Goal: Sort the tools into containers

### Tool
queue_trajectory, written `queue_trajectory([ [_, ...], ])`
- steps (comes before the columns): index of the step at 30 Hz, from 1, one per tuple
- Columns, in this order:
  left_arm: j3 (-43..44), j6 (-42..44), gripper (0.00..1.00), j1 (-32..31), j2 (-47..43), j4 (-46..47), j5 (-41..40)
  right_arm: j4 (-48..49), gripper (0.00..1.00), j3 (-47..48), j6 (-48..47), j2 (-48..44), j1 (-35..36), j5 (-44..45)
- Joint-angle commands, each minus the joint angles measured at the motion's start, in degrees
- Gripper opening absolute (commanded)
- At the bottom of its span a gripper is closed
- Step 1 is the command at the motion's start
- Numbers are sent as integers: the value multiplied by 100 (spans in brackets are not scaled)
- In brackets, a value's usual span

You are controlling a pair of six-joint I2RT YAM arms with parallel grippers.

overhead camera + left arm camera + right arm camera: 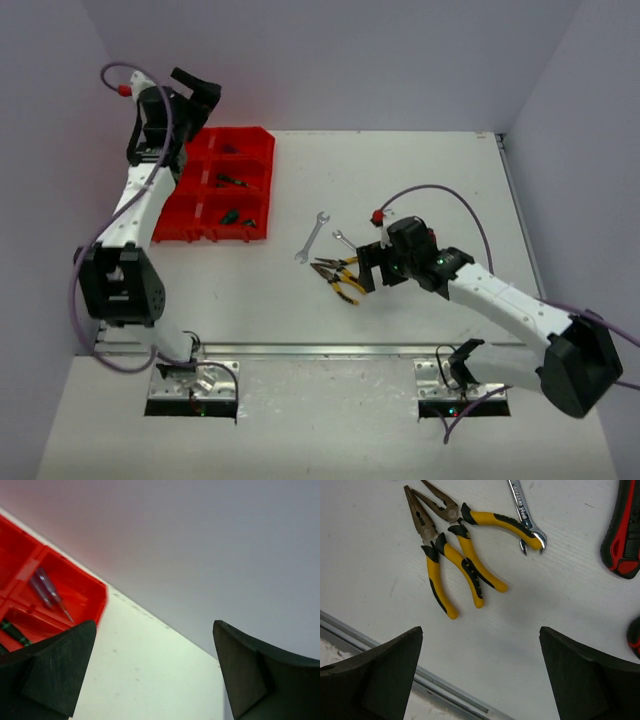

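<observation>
Pliers [452, 565], two yellow-handled pairs overlapping on the tabletop [545, 620] beside a wrench [522, 510], look stiff and fairly heavy, best gripped across the rubbery handles by the right end effector [479, 650] hovering wide open and empty above; left end effector [154, 640], also open and empty, hangs near the red tray [85, 585].

Left arm [135, 205] and right arm [500, 295]: white shells, black joints; each trails a purple-grey cable [440, 192] with a red plug [377, 216]. Pincer fingers [590, 675] are matte black.
</observation>
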Motion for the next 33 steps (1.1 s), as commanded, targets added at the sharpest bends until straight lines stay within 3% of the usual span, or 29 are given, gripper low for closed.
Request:
queue_trajectory([
  [1, -2097, -89, 100, -64, -3024, 266, 783, 46, 90, 1045, -646, 1033, -3, -17],
  [4, -3357, 350, 100, -75, -4344, 71, 906, -359, 80, 1459, -692, 1540, 8, 37],
  [7, -3852, 905, 100, -233, -5175, -1124, 797, -364, 80, 1446, -663, 1560, 20, 577],
  [9, -4258, 1132, 100, -234, -5353, -1209, 1042, -364, 82, 1448, -566, 1542, 5, 1034],
  [10, -4406, 1280, 100, -234, -5538, -1343, 1367, -364, 90, 1480, -489, 1535, -65, 1246],
  [13, -4595, 1802, 100, -234, -5755, -1774, 1700, -467, 98, 1672, -410, 1668, -611, 1337],
  [17, -4900, 2118, 100, -234, -6035, -1972, 1552, -807, 99, 2128, -663, 2287, -1390, 848],
  [22, -5027, 2163, 100, -410, -6309, -1703, 1938, -1489, 83, 3283, -1176, 3780, -1545, 832],
  [29, -5024, 2229, 100, -653, -6291, -1687, 2109, -1594, 73, 3764, -1321, 4570, -2020, 704],
  [33, -5037, 2219, 100, -664, -6289, -1651, 2147, -1704, 55, 3714, -1316, 4989, -2044, 377],
])
